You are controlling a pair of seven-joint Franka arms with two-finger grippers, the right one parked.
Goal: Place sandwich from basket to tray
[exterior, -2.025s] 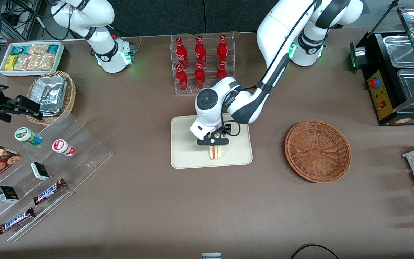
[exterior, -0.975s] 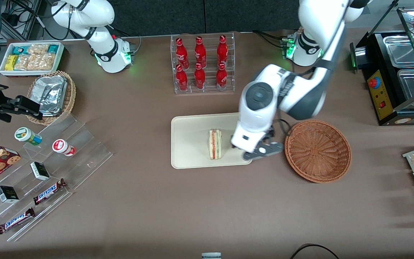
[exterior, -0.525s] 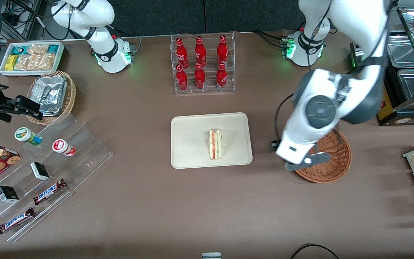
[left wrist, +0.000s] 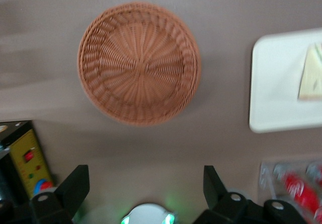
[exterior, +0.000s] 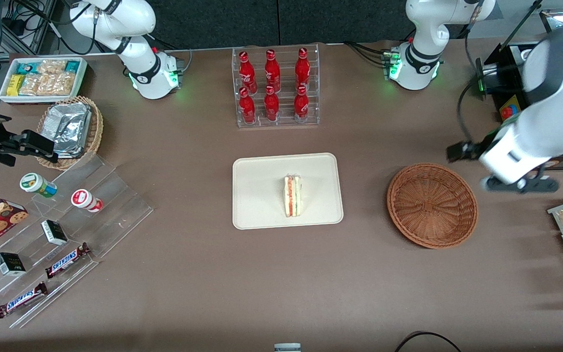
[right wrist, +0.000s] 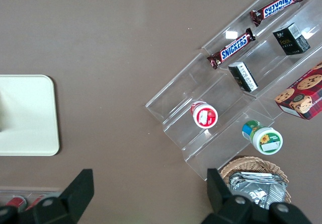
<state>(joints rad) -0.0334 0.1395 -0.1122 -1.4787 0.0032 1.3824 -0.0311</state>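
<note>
Since a second ago I have swung my gripper (exterior: 520,185) clear of the round reddish-brown wicker basket (exterior: 432,205), fingers (left wrist: 74,186) spread wide and empty, toward the working arm's end. On the cream rectangular plastic tray (exterior: 257,195) stands the small clear-wrapped triangular sandwich (exterior: 292,196), on edge. It looks light, soft and slippery, so I'd pinch its flat bread faces gently.

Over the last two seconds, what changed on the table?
The gripper let go of the wrapped triangular sandwich on the cream rectangular tray, then swung past the reddish-brown wicker basket toward the working arm's end, open and empty. Sandwich, tray and basket stayed put.
</note>
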